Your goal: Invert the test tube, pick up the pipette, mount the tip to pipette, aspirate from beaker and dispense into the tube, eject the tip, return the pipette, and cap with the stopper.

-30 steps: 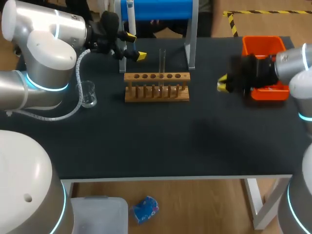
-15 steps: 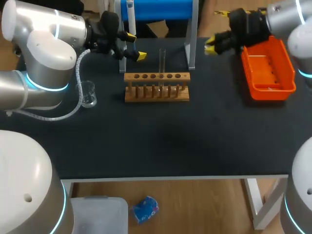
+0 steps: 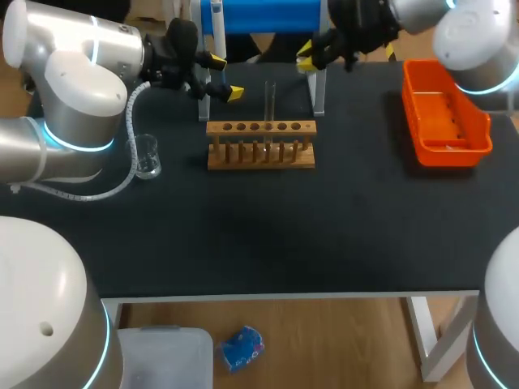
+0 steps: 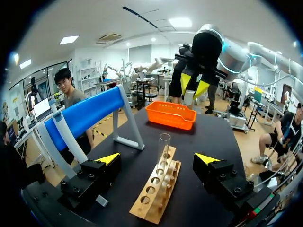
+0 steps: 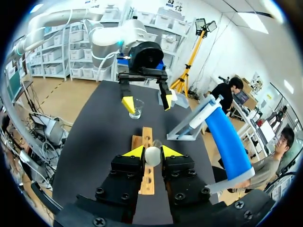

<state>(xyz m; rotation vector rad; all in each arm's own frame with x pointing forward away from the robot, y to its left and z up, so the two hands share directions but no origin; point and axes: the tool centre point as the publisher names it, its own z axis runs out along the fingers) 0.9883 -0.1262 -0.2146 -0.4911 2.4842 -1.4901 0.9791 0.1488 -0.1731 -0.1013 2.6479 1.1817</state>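
Upper left, the left tool (image 3: 225, 77) hangs open, empty. At centre, 1 test tube (image 3: 270, 99) stands upright in the rack (image 3: 261, 144). Upper right of centre, the right tool (image 3: 309, 57) pinches the white stopper (image 5: 152, 156). An off-axis descent could tip the tube or knock the stopper loose.

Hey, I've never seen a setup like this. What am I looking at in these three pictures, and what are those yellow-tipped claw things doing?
These are two robot arms at a black table. One picture looks down from above and behind them. The two round ones come from a camera on each arm's wrist. Each arm ends in a two-finger gripper with yellow tips. The left gripper is open and empty, near a wooden rack with a glass test tube standing in it. The right gripper pinches a small white stopper. Also on the table are a small beaker, an orange tray and a blue stand.
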